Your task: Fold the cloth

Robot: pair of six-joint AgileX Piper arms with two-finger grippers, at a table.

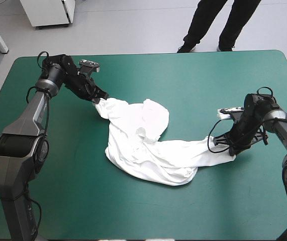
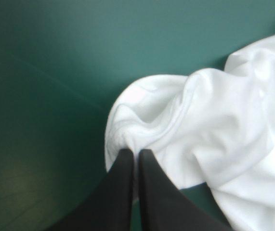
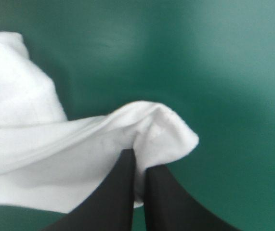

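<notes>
The left gripper (image 2: 136, 153) is all but closed, its black fingers pinching a bunched edge of the white T-shirt (image 1: 143, 145) at the garment's ten o'clock corner. The right gripper (image 3: 139, 161) is likewise nearly closed, on a rounded fold at the three o'clock end. The T-shirt lies crumpled mid-table on the teal-green cover (image 1: 193, 75), drawn out between them.

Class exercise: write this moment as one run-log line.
left claw: shut on T-shirt | right claw: shut on T-shirt | T-shirt: crumpled, unfolded, on table
</notes>
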